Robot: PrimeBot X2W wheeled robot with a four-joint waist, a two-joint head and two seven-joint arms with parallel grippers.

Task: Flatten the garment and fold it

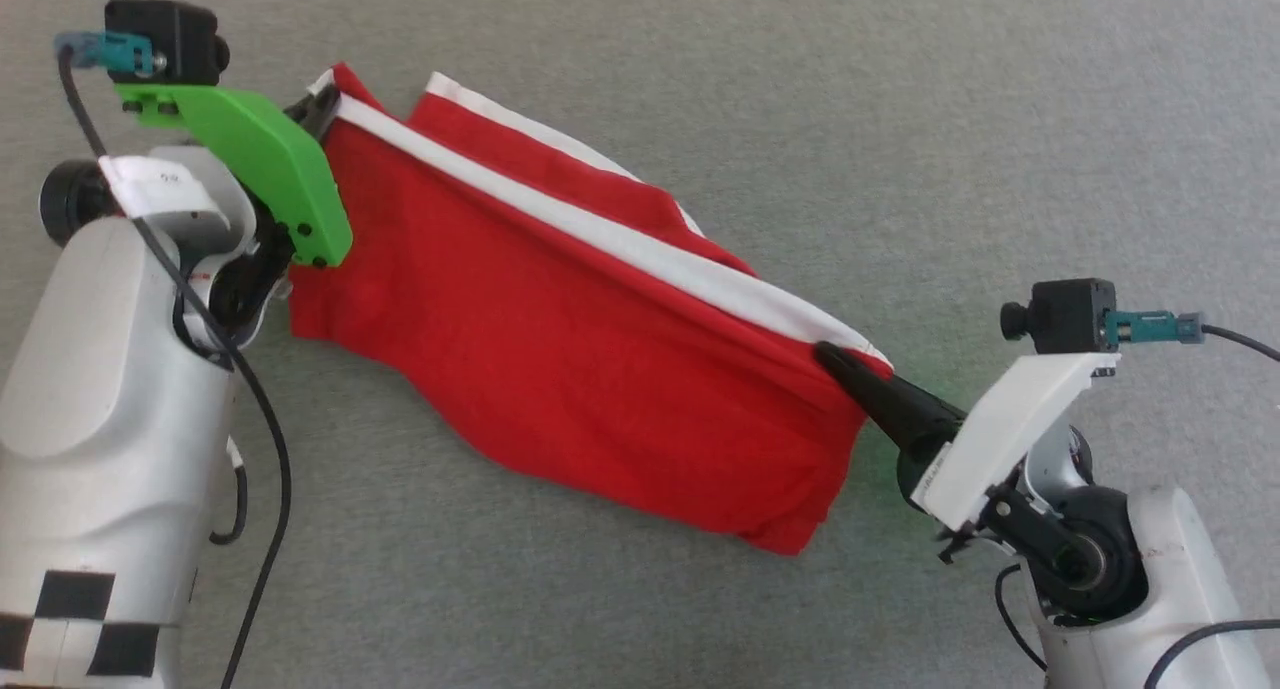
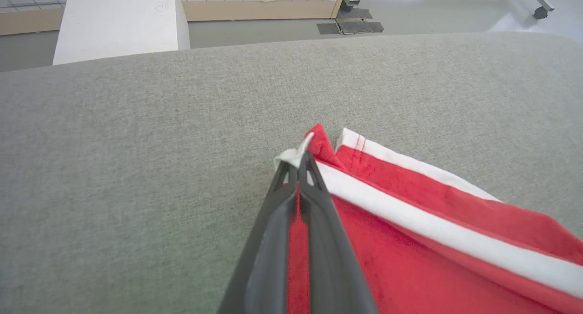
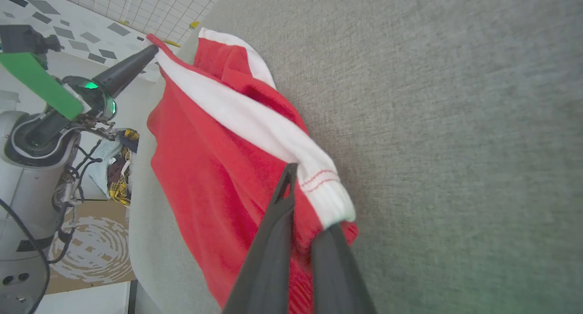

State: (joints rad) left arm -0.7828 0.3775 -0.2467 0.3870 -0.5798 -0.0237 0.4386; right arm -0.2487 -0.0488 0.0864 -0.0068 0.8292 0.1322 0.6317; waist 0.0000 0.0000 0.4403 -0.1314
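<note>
Operator: So, where is the garment relative to the tools?

Spotter: Your garment (image 1: 560,369), a bright red knit with wide white bands (image 1: 620,244), is stretched between them over the grey counter (image 1: 950,119). Your left tool (image 2: 298,164) is clenched on its upper-left corner, with the fingers pressed together and a scrap of white edging poking past the tips. Your right tool (image 1: 835,359) is clamped on the opposite, upper-right corner. There one finger lies across the red cloth and the white band wraps over the other.

Operator: Is it flat?

Spotter: No. The banded top edge runs taut from tool to tool and the cloth below it sags in folds. A second white-edged layer lies behind it.

Operator: Any writing?

Spotter: A white tag (image 1: 160,181) on your left arm carries marks too small to read. There is also faint writing on the white block (image 2: 118,22) beyond the counter, and you can't read that either.
</note>
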